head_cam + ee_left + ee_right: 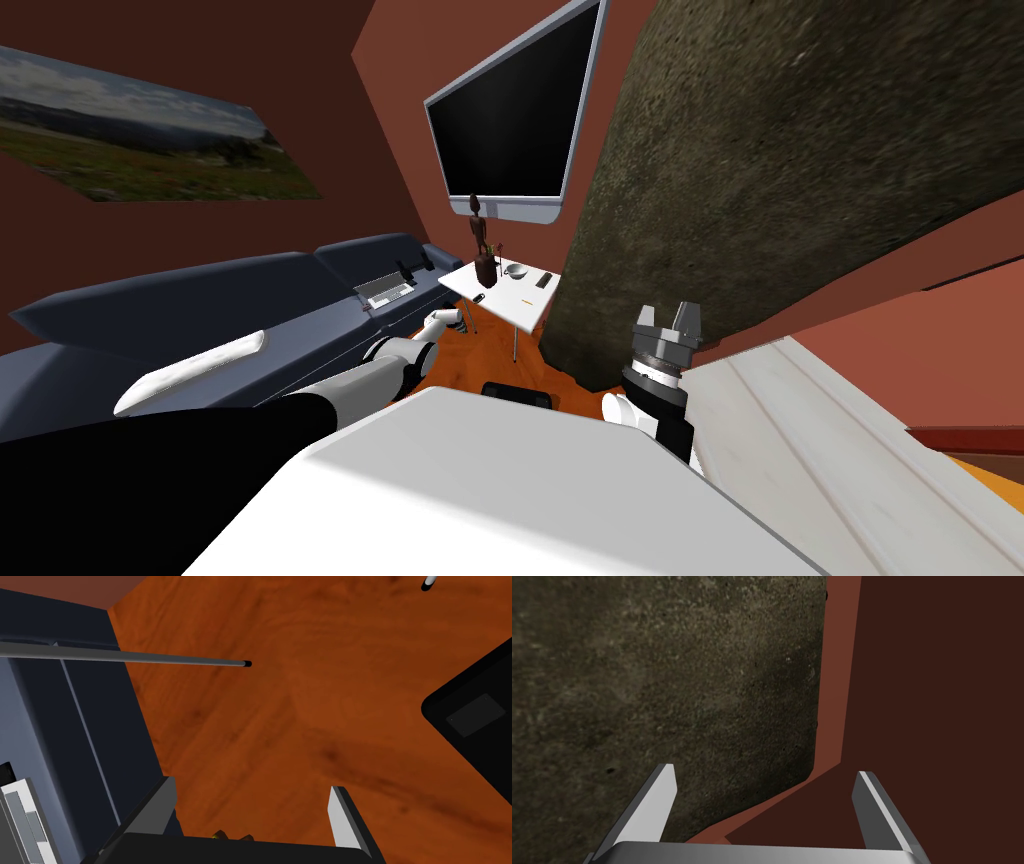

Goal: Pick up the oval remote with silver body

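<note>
The rough dark wall takes up the room's right side. My right gripper is parked upright in front of it, out of the way, with its blades spread wide and nothing between them. On the left runs the dark blue sofa, and a silver-grey keyed slab lies on the seat near the end that faces the table. The small white table stands just beyond that end, under the wall screen. A brown figure stands near its far edge, and a pale bowl sits just beside the figure. My left arm is stretched low toward the table's near edge, probably so that the hand can rise to the top from the sofa side. The left gripper hangs beside the corner nearest the sofa and points down at the orange wood floor between the sofa and a grey table leg. Its blades are fully apart and hold nothing. I take the oval remote to be the small dark lozenge close to the table's near edge, toward that corner. It is too small for me to tell its body colour. A dark oblong lies near the opposite edge.
</note>
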`<state>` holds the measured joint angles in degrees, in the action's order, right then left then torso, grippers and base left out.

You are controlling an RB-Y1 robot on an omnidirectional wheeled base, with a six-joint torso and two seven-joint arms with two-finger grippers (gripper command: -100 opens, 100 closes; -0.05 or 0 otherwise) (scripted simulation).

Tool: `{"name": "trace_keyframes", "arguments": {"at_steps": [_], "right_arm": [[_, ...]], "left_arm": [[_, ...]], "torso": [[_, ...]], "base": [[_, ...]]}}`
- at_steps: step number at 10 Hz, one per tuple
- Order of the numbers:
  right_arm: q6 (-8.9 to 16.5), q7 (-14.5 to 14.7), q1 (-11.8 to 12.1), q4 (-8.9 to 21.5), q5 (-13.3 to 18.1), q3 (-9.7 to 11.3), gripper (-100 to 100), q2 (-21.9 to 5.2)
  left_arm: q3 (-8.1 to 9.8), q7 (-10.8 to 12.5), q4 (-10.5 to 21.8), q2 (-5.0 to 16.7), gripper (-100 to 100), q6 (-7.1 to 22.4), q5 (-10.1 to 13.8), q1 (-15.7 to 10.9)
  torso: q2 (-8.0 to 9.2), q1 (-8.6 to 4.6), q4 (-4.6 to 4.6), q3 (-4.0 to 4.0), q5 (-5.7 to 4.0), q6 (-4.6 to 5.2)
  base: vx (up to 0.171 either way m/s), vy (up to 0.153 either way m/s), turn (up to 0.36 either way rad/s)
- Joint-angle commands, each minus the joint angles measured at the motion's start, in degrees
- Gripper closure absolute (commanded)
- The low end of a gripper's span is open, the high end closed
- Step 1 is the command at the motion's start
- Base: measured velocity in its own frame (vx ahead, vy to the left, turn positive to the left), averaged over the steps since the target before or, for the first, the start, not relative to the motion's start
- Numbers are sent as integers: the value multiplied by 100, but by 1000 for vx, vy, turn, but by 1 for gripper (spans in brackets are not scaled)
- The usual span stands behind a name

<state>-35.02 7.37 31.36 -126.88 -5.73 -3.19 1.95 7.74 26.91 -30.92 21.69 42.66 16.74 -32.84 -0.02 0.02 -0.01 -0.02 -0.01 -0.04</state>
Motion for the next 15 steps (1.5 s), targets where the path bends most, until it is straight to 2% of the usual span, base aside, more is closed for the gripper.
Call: {"name": "trace_keyframes", "arguments": {"at_steps": [1,3,4,5,6,7,8,10,11,12,13,14,15], "right_arm": [[0,0,0,0,0,0,0,0],[0,0,0,0,0,0,0,0],[0,0,0,0,0,0,0,0],[0,0,0,0,0,0,0,0],[0,0,0,0,0,0,0,0],[0,0,0,0,0,0,0,0],[0,0,0,0,0,0,0,0],[0,0,0,0,0,0,0,0],[0,0,0,0,0,0,0,0],[0,0,0,0,0,0,0,0],[0,0,0,0,0,0,0,0],[0,0,0,0,0,0,0,0],[0,0,0,0,0,0,0,0]], "left_arm": [[31,198,96,67,-100,286,-44,-227],[31,198,96,67,-100,434,-44,-227],[66,375,220,132,-100,636,-84,-460],[66,375,220,132,-100,782,-84,-460],[104,545,341,196,-100,999,-128,-672],[104,545,341,196,-100,1120,-128,-693],[145,709,456,259,-100,1336,-173,-902],[145,709,456,259,-100,1448,-173,-922],[188,867,566,320,-100,1682,-219,-1147],[188,867,566,320,-100,1762,-219,-1147],[232,1017,671,378,-100,1961,-264,-1365],[232,1017,671,378,-100,2062,-264,-1365],[276,1159,769,431,-100,2247,-308,-1572]], "torso": [[0,0,0,0,0,0],[-2,-1,0,-1,0,0],[-1,0,0,0,0,0],[-2,-1,1,-1,-1,1],[-3,-1,0,-1,0,0],[-6,-2,0,-3,-1,1],[-6,-1,-1,-4,0,0],[-8,-2,-2,-5,0,0],[-3,0,-2,-2,0,-1],[-7,-1,-1,-3,-1,1],[-7,-2,-2,-4,0,0],[-12,-4,-2,-6,-1,1],[-11,-3,-3,-7,0,0]], "base": [[7,-4,-14],[8,-2,-6],[9,-5,-10],[13,-5,-10],[23,-7,-16],[21,-3,-11],[28,-6,-15],[18,-4,-5],[23,-4,-17],[26,-5,-13],[38,-9,-20],[36,-6,-12],[37,-8,-21]]}}
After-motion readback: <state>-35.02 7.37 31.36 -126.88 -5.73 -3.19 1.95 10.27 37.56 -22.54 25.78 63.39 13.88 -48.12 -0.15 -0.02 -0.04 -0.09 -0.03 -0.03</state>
